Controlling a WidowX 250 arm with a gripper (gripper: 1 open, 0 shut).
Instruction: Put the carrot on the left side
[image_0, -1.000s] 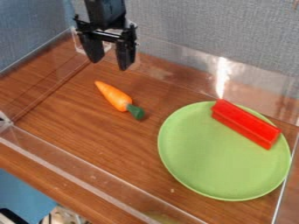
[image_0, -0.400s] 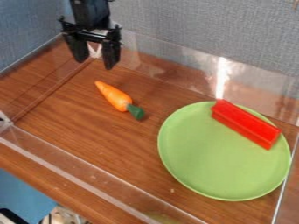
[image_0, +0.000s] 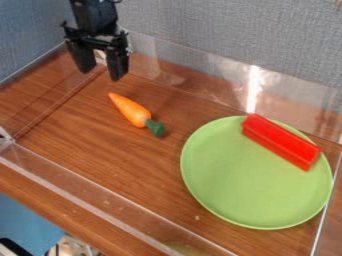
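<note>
The small orange carrot (image_0: 131, 110) lies flat on the brown wood tabletop (image_0: 80, 125), its green stub pointing lower right. It rests left of the plate, on the left side of the table. My gripper (image_0: 100, 63) hangs above and behind the carrot, near the back wall, pointing down. Its two dark fingers (image_0: 118, 65) stand apart and hold nothing.
A round light-green plate (image_0: 247, 185) fills the right side, with a red rectangular block (image_0: 281, 140) on its far edge. Clear plastic walls (image_0: 254, 85) ring the table at back, left and front.
My gripper has drifted left along the back wall, away from the carrot, still open. The carrot, plate and block have not moved.
</note>
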